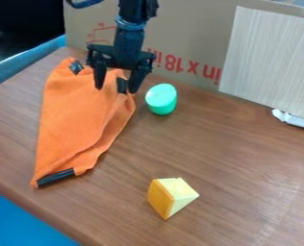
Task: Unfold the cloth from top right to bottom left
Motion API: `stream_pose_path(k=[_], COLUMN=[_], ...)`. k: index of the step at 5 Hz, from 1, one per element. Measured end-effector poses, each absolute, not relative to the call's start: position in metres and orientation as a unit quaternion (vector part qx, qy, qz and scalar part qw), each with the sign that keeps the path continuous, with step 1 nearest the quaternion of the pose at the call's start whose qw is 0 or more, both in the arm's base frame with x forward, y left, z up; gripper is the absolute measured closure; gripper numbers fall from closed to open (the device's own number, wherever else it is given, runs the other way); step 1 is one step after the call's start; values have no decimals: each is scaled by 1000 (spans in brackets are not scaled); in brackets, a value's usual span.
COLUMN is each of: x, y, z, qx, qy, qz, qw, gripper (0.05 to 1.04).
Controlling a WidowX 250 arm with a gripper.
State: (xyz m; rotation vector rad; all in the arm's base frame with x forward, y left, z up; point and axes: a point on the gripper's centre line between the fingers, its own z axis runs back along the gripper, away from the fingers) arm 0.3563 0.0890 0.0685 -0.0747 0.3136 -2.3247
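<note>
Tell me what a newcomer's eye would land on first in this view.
Most likely the bright orange cloth, spread in a long slanting shape down the left of the wooden table, with the open black gripper over its upper end. Next would come the mint-green object just right of the cloth's upper part, and the yellow wedge by itself near the lower middle.

Gripper [116, 90] matt plastic-look, cloth [72, 117] under it matt fabric, green object [161, 99] beside it smooth plastic-look, table [225, 153] below semi-gloss wood-look, box [180, 29] behind matt cardboard.
</note>
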Motion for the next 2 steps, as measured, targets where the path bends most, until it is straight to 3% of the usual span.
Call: stream_pose_path(k=[2], x=[357], y=[92], z=[59], qx=[-33], qy=[135], qz=[-909], qw=[394], gripper=[139])
